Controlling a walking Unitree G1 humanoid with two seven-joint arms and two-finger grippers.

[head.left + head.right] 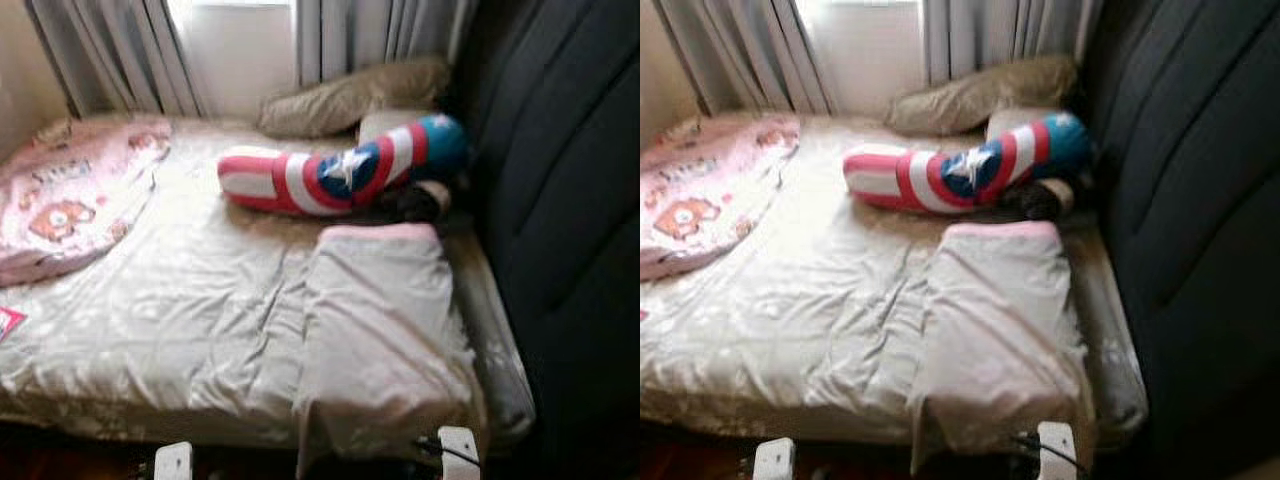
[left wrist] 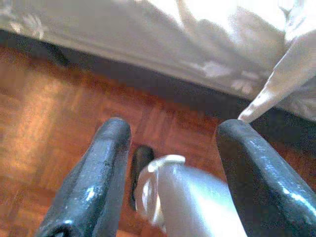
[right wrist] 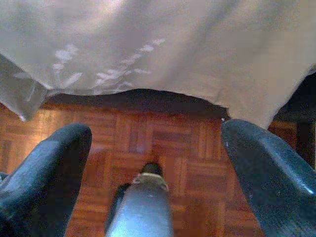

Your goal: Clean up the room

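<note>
The bed [image 1: 200,300] lies before me under a creased sheet [image 1: 380,340], with a striped pillow [image 1: 340,175] near the curtain [image 1: 340,35], while my wrist views show the floor [image 3: 163,138], where my left gripper [image 2: 170,133] and right gripper [image 3: 155,133] hang wide open, holding nothing.
</note>
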